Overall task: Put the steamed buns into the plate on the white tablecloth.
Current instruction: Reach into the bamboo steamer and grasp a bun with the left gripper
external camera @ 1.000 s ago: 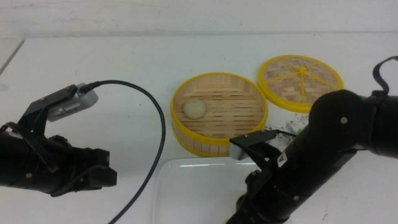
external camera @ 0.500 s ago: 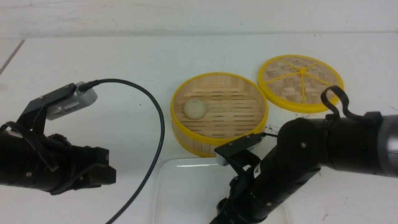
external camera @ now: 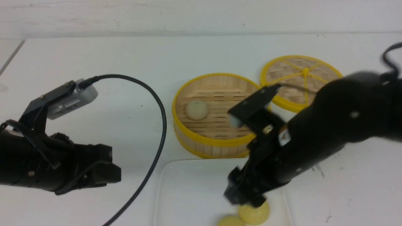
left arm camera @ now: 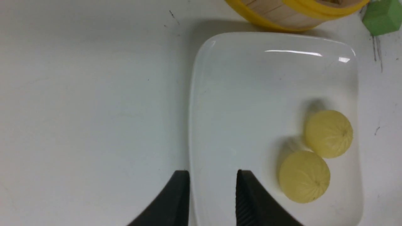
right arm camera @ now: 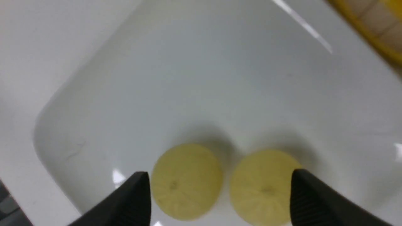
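Two pale yellow steamed buns [external camera: 255,214] [external camera: 228,221] lie side by side near the front right of the white plate [external camera: 188,194]. They also show in the left wrist view [left arm camera: 328,133] [left arm camera: 304,176] and the right wrist view [right arm camera: 187,181] [right arm camera: 267,185]. An off-white bun [external camera: 196,110] sits in the bamboo steamer [external camera: 216,146]. My right gripper [external camera: 244,197] [right arm camera: 220,183] is open wide just above the two buns and holds nothing. My left gripper [left arm camera: 213,188] is empty, its jaws a narrow gap apart over the cloth left of the plate. The white tablecloth [external camera: 94,56] covers the table.
The woven lid [external camera: 303,78] lies right of the steamer at the back. A green cube [left arm camera: 381,15] sits beside the steamer's front right, hidden behind my right arm in the front view. A black cable [external camera: 158,125] loops from my left wrist across the cloth.
My right arm dipped low over the plate, then lifted and swung back toward the steamer. Two yellow buns now show on the plate below it. My left arm barely moved.
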Robot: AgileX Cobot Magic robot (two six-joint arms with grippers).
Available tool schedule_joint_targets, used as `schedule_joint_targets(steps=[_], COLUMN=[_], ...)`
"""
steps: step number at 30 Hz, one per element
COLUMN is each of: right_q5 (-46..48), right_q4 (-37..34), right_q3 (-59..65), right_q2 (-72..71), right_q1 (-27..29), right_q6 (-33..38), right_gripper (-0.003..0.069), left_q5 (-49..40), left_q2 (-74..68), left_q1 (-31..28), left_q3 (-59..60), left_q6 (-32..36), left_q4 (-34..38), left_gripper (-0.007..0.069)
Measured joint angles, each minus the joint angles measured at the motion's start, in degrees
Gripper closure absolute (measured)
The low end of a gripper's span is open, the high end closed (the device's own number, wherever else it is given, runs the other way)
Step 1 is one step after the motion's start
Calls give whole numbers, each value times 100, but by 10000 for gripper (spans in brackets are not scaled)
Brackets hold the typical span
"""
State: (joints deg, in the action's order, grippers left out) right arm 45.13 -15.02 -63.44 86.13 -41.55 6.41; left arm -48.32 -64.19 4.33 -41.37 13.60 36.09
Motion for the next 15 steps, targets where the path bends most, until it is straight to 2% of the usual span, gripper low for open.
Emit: schedule_joint_targets(steps=[1, 4, 6, 7, 8, 9, 11, 15], right_q5=[34, 795, 1202, 1523, 1576, 2070, 2443, 2590], right_q4=[48, 925, 1253, 1462, 1502, 1710, 1882, 2003], right_q3=[-13, -166, -193, -199, -199, -199, -199, -167], right_q2=[-32, -698, -1036, -1295, -1339, -1717, -2118, -2766], right_q1=[0, 325, 490, 641, 641, 861, 1072, 1336], right_q6=[-41, -741, -906, -975, -982, -1003, -1016, -1016], right_gripper=[92, 137, 179, 232, 232, 328, 442, 629], left_q5=[1, -19, -49, -96, -107, -177, -325, -736], left_q2=[0, 0, -6, -37, -37, -136, -320, -954], left_q1=[0, 0, 0, 0, 0, 0, 0, 165], left_q3=[0, -99, -256, -406, -434, -730, -1074, -1768], left_q6=[0, -6, -69, -127, -141, -239, -344, -428], left_q4=[8, -26, -84, -139, -148, -224, -264, -279], left_gripper=[383, 383, 383, 383, 383, 383, 382, 371])
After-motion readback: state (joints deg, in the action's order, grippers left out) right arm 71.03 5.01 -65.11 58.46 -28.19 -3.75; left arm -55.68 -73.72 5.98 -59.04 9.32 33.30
